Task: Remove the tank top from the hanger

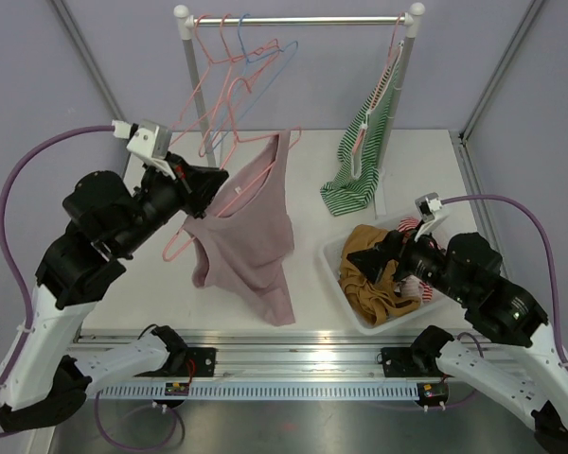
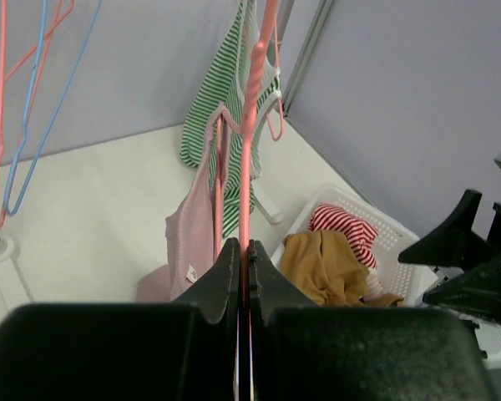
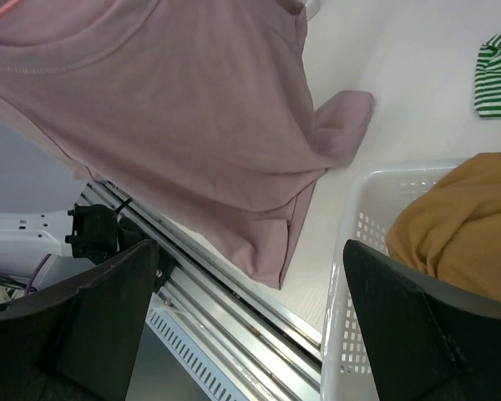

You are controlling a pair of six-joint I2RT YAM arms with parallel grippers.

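The left claw [image 1: 213, 184] is clenched on the thin pink hanger [image 1: 177, 248]. In its wrist view the two fingers [image 2: 225, 276] are pressed together, and the hanger [image 2: 249, 125] runs up from between them. The tank top [image 1: 246, 236], of a dusty pink colour, hangs on this hanger, in front of the claw and below it. Its lower part reaches down to the table [image 1: 123, 293]. One strap goes up past the tip of the claw.

The right claw [image 1: 364, 257] is released. Its fingers [image 3: 108, 317] are spread wide and grasp nothing. It stands over the left side of the white basket [image 1: 336, 274] and faces the tank top [image 3: 167, 100], whose hem is just ahead of the open fingers and apart from them. Below this claw and to its right, a brown cloth [image 3: 459, 217] and a red-striped cloth [image 1: 409, 225] lie in the basket.

Far ahead of both claws, a green striped top [image 1: 360, 161] hangs on the rail [image 1: 298, 19], with spare hangers [image 1: 227, 85] at the other end of it.
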